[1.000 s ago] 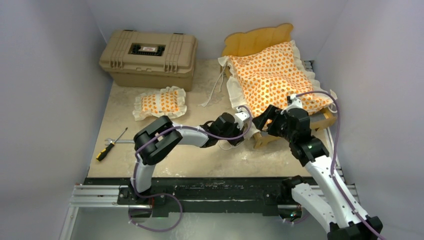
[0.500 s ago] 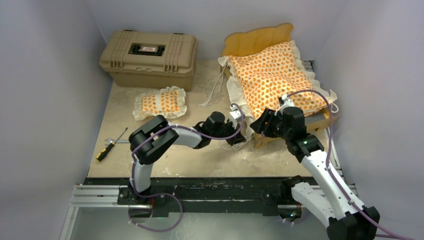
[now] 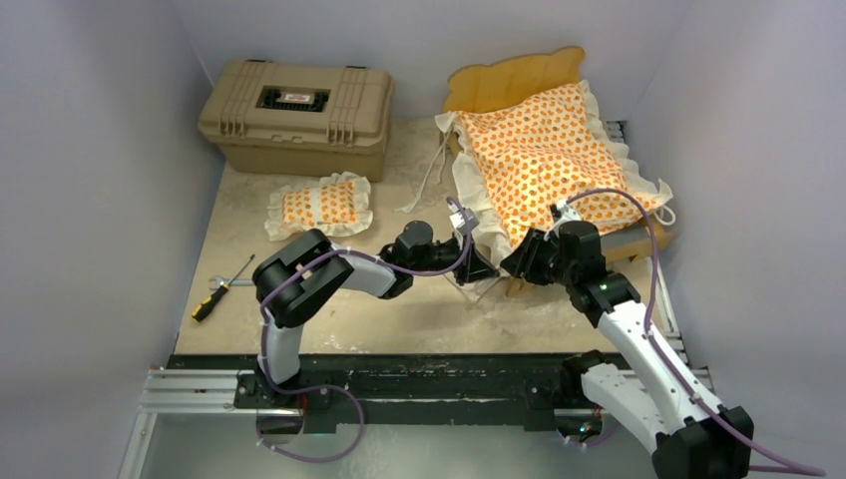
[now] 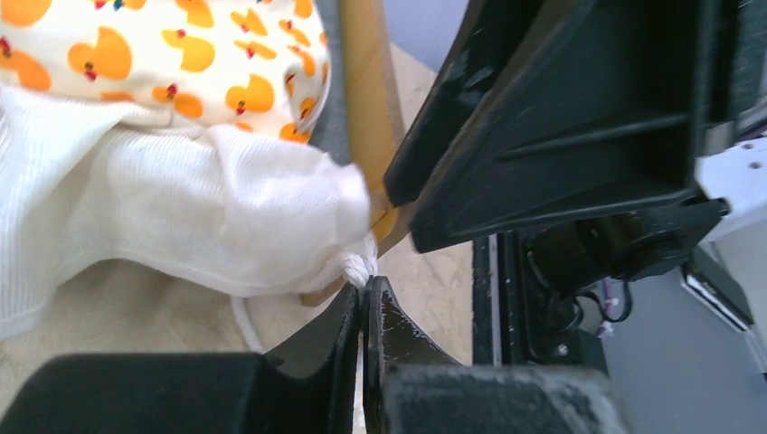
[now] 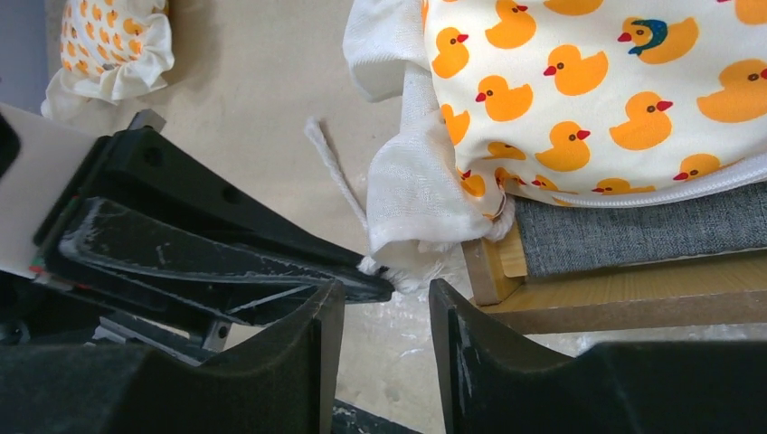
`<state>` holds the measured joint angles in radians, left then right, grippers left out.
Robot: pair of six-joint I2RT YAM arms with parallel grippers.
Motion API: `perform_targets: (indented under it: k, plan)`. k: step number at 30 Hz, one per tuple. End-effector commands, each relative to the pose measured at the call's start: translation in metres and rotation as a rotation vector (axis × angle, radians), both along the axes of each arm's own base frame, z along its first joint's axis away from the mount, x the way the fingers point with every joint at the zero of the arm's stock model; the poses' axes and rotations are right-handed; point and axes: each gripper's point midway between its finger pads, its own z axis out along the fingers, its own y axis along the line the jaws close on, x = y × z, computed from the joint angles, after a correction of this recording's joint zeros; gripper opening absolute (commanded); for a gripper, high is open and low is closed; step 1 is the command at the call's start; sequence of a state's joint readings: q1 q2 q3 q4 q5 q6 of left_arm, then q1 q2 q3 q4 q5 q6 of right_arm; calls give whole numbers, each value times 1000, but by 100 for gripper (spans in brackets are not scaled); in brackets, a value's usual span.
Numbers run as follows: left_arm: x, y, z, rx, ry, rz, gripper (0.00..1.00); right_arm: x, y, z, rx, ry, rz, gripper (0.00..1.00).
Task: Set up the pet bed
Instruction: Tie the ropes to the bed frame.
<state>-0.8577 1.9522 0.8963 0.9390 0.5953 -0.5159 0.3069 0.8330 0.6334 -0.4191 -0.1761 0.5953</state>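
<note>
Filling the bed frame [image 3: 514,80], mattress cushion [image 3: 544,150] has its tie cord [image 4: 360,267] pinched by left claw [image 4: 364,294]; right claw [image 5: 383,303] ajar, empty.

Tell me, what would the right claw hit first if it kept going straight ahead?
Probably the mattress's white ruffled corner, where the left gripper pinches its tie cord, though depth is unclear.

Bench robot in close-up: the left arm [image 3: 299,284] and right arm [image 3: 638,344] pair white links with black joints, a purple cable [image 3: 609,192] trailing behind the fingers. The right gripper [image 5: 384,298] has matte black fingers [image 5: 271,362], with whitish scuffs on their inner edges.
</note>
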Motion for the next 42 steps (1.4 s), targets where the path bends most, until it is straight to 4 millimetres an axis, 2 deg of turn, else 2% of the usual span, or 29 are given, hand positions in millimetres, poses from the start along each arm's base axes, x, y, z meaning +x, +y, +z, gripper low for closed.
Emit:
perform_targets:
  k: [1, 7, 17, 24, 30, 35, 42]
  plan:
    - [-9, 0, 53, -164, -54, -59, 0, 2, 3, 1, 26, -5, -4, 41]
    - [-15, 1, 62, -220, -41, -77, 0, 4, 1, -2, 21, 4, -22, 39]
    - [-13, 4, 56, -217, -37, -57, 0, 1, -11, -10, 2, 44, -103, 38]
    - [-9, 5, 58, -236, -29, -21, 0, 2, 0, -4, 117, 62, -77, 40]
    - [-9, 6, 62, -270, -14, -8, 0, -12, 23, -14, 288, 134, -27, 37]
    - [-8, 7, 61, -276, -5, 2, 0, -10, 23, 3, 324, 89, -42, 36]
    - [-10, 6, 58, -277, 9, 2, 0, -7, 17, 9, 305, 59, -73, 36]
